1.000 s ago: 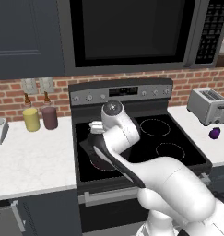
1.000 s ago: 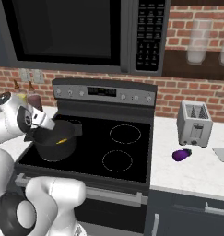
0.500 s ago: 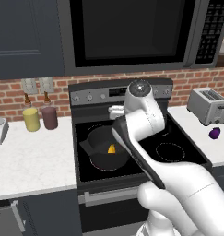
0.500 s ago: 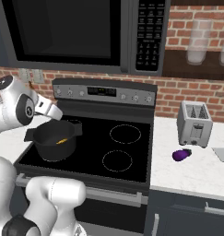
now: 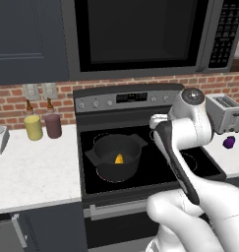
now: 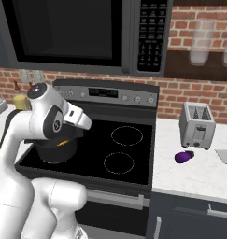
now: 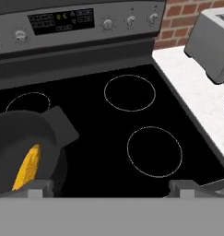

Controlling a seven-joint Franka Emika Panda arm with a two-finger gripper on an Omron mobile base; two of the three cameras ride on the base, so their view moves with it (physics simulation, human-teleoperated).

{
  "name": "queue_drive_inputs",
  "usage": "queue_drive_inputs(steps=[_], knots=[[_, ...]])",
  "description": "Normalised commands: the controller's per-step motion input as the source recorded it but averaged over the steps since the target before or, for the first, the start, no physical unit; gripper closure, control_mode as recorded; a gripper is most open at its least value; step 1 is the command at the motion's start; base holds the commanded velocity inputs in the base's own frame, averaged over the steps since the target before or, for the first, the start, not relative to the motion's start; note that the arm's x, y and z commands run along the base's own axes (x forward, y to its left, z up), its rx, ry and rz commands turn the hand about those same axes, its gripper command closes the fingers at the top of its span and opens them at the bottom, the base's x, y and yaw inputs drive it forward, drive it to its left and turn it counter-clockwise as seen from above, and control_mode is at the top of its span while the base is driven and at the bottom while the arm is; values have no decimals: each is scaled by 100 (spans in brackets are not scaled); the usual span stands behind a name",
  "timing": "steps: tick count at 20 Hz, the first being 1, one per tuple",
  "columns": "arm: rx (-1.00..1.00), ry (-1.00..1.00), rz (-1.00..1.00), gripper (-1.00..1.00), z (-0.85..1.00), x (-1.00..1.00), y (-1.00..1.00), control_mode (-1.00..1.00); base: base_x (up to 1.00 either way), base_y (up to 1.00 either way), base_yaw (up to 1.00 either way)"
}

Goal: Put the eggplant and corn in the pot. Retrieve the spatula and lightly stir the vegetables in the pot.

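So the corn (image 5: 119, 158) lies in the pot (image 5: 116, 156) — eggplant (image 6: 182, 157) next, on the table by the toaster (image 6: 196, 125). The gripper (image 7: 109, 186), spread and empty, must reach right.

In the right base view the white arm covers the upper left of the pot (image 6: 56, 147), leaving a sliver of corn (image 6: 62, 143). In the hand view the pot (image 7: 21, 152) runs off the left edge, and the toaster (image 7: 212, 41) is cut by the right edge.
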Motion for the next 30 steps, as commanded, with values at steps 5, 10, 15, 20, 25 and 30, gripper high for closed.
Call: queue_drive_inputs(steps=[5,10,15,20,25,30], knots=[[2,2,-1,-100,-24,0,-100,-100,0,0,0],[3,6,-7,-100,-16,5,-100,-100,0,0,0],[1,7,-19,-100,-1,20,-100,-100,0,0,0],[0,9,-23,-100,0,27,-100,-100,0,0,0],[2,13,-22,-100,-5,30,-100,-100,0,0,0],[8,7,-6,-100,-28,19,-94,-100,0,0,0]])
